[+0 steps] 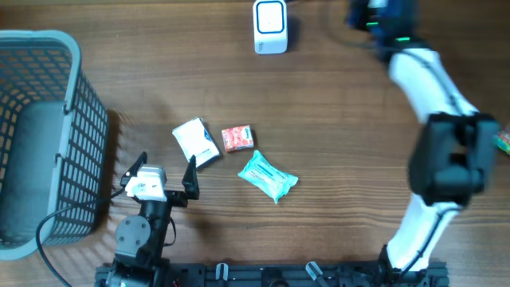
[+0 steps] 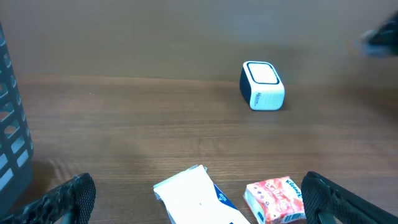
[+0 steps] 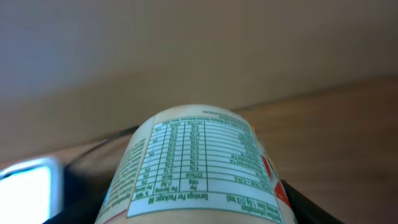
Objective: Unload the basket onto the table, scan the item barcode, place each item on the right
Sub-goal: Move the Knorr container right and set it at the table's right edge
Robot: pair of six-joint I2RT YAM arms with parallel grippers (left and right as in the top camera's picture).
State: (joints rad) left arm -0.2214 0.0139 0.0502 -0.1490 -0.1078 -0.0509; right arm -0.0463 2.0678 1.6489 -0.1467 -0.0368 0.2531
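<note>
My right gripper [image 3: 193, 208] is shut on a round container [image 3: 196, 162] whose pale label with green nutrition tables faces the wrist camera. Overhead, that gripper [image 1: 373, 16] hangs at the far right of the table's back edge, to the right of the white barcode scanner [image 1: 271, 26]. From the right wrist the scanner [image 3: 25, 186] shows only as a bright white shape at the lower left. No barcode is visible on the label. My left gripper [image 1: 167, 161] stands open at the front left, nothing between its fingers, just short of a white packet [image 2: 199, 196].
A grey mesh basket [image 1: 48, 135] fills the left side. A white packet [image 1: 196, 142], a red tissue pack [image 1: 237, 138] and a teal pouch [image 1: 267, 176] lie mid-table. A colourful item [image 1: 504, 142] peeks in at the right edge.
</note>
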